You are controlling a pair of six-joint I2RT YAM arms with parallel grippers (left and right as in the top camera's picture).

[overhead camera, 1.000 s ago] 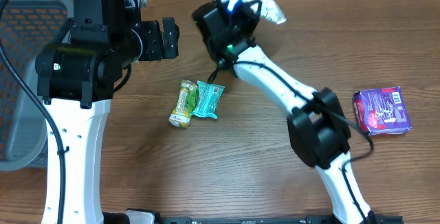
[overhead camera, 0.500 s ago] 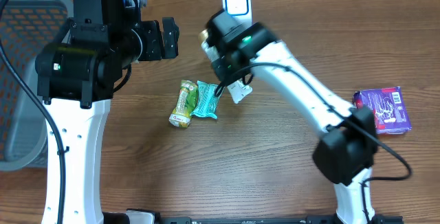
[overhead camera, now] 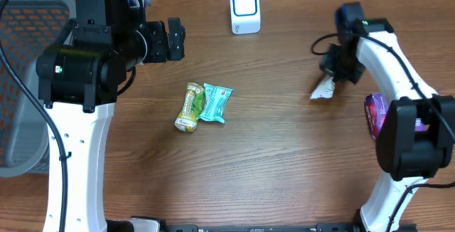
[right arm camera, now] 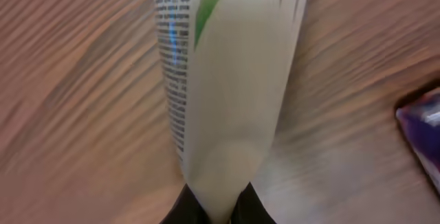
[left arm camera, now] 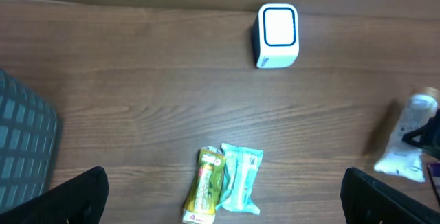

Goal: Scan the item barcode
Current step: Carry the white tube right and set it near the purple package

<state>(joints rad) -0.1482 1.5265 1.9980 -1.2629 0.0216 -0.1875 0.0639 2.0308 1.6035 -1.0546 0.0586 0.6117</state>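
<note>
The right gripper (overhead camera: 335, 72) is clamped on the white packet (right arm camera: 227, 80) near the counter's right edge, just beside a purple packet (overhead camera: 375, 114). Dark fine print and a green mark run down the white packet (too blurred to read). The left gripper (overhead camera: 167, 40) stands wide, holding nothing. The scanner (overhead camera: 245, 9) sits at the far edge.

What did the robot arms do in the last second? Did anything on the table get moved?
The right end effector, shut on the white plastic packet, swung away from the small white scanner box to the right, carrying the packet over beside the purple carton. Nothing was let go. The left end effector stayed open and still; the yellow and green snack packets did not move.
</note>
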